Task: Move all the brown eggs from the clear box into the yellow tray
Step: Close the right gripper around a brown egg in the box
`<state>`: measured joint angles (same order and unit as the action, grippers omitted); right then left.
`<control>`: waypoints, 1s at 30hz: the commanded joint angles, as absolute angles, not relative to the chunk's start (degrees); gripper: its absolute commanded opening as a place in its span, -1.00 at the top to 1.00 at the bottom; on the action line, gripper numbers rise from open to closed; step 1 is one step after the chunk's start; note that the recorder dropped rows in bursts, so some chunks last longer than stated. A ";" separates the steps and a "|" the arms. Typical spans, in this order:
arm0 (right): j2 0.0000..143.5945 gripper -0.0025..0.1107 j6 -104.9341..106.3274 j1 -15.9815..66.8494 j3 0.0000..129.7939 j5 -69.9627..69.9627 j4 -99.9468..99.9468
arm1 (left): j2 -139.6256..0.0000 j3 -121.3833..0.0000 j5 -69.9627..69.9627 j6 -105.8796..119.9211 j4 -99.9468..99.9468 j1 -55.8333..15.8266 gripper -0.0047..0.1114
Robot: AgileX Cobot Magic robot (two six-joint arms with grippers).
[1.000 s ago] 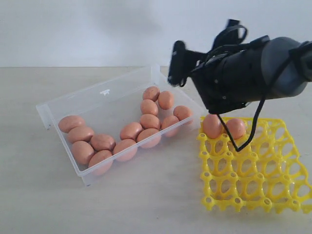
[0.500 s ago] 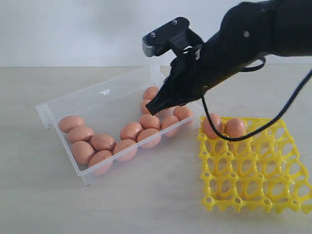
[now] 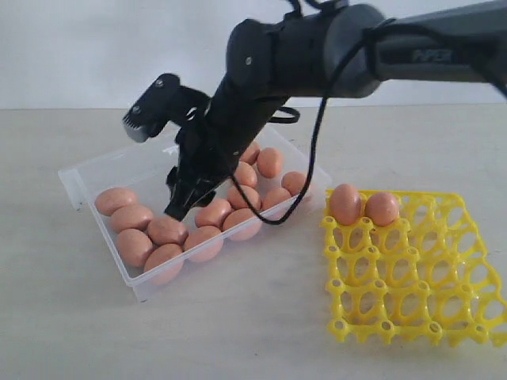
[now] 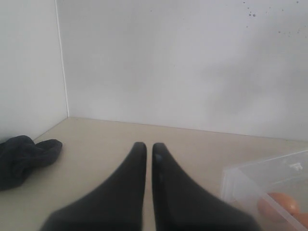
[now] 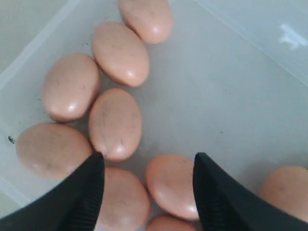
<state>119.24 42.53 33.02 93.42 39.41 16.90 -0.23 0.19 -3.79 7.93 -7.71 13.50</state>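
The right gripper is held wide open, with nothing gripped, just above the smooth pinkish-brown oval eggs lying in the shallow transparent plastic box on the pale surface. Two eggs are seated in the bright yellow lattice egg tray (edge row, at the corner nearest the box). The left gripper is seen closed and empty.

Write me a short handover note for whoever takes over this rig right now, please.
Right gripper: open, empty, poised over brown eggs in the clear box.
Left gripper: shut, empty.
Done: two eggs seated in the yellow tray's back row.
Left: a dozen or so eggs in the box to move across.
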 commanded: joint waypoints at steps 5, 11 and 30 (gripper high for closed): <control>125.50 0.07 41.43 37.24 97.55 36.37 11.90 | 0.00 0.00 -3.01 8.07 -7.70 13.45 0.85; 126.75 0.07 42.08 37.80 97.90 33.05 11.23 | 0.00 0.00 -3.01 8.07 -7.70 13.45 0.85; 130.91 0.07 42.07 37.80 97.90 30.97 8.70 | 0.00 0.00 -3.01 8.07 -7.70 13.45 0.85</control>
